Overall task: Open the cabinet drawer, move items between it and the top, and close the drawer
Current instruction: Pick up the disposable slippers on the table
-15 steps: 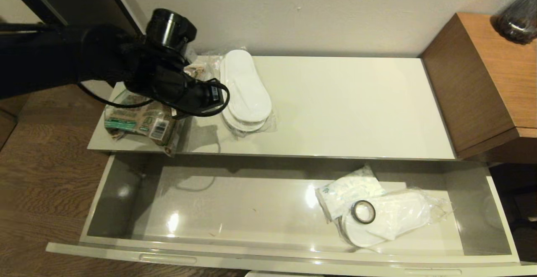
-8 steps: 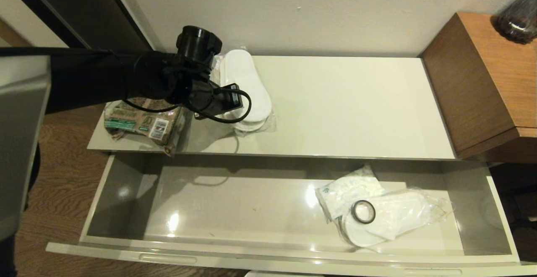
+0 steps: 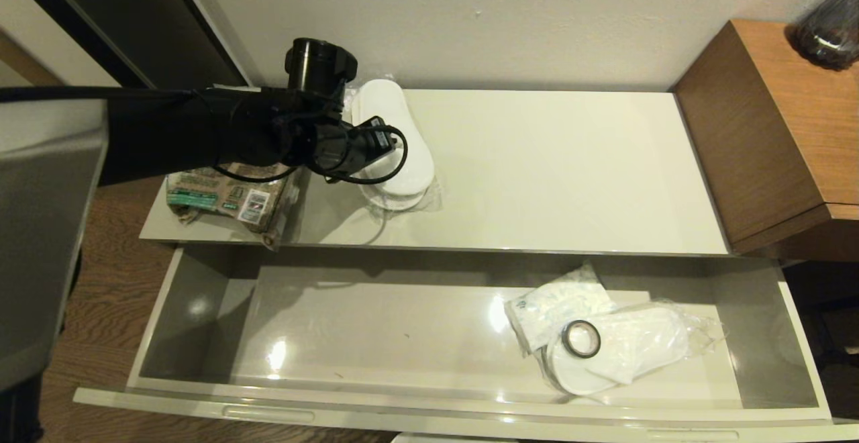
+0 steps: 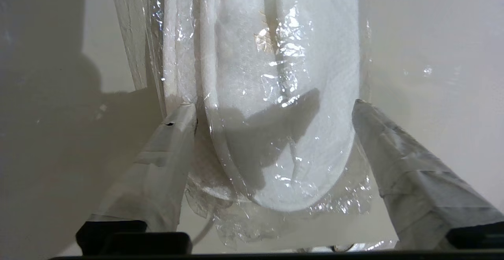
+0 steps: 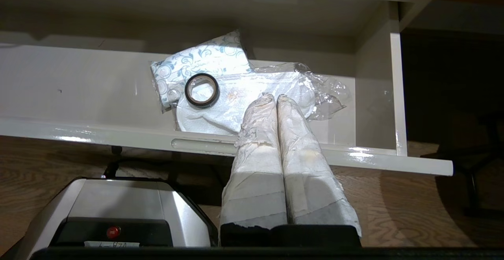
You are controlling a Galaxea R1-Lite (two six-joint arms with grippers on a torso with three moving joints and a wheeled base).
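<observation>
On the top (image 3: pixel 550 168), with the drawer (image 3: pixel 436 416) open, your left gripper (image 4: pixel 271 108) straddles the slippers (image 3: pixel 392 144) beside the packet (image 3: pixel 225 194), fingers spread, nothing grasped; transfers and closing remain.

The top (image 3: pixel 550 174) and drawer (image 3: pixel 402 335) looked glossy; slippers (image 4: pixel 275 94) were white cloth in crinkly clear plastic.

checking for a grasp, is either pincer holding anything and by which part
Nothing is held. Left pincer is open astride the wrapped slippers on the top; right pincer is shut, empty.
</observation>
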